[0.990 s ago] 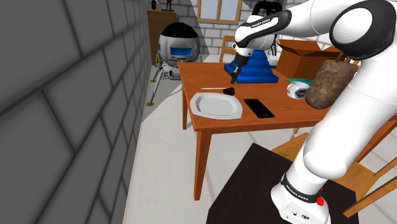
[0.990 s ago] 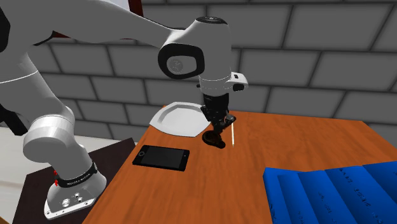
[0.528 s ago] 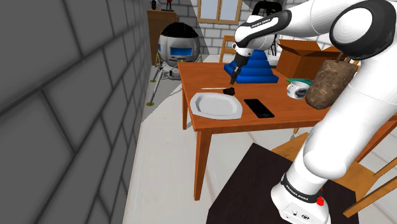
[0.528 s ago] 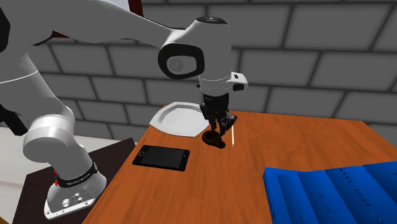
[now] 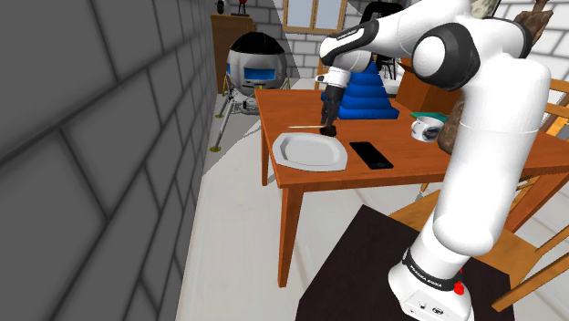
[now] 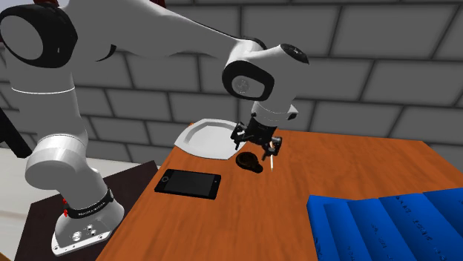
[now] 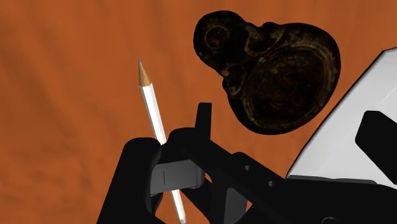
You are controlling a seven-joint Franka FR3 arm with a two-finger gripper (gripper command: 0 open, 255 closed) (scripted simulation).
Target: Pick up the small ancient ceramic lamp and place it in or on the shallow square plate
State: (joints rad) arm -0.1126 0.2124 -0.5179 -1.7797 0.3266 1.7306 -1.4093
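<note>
With the pincer [image 6: 257, 144] spread and empty just above the dark lamp [image 7: 273, 73], we should centre over its body, clear of the pencil [image 7: 151, 108], before lowering.

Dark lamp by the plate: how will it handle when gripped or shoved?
The lamp looks rigid, probably no flex. Low, flat, lobed shape: likely slides rather than rolls or tips. Rounded rim may slip from a pinch; the plate lies close beside it.
</note>
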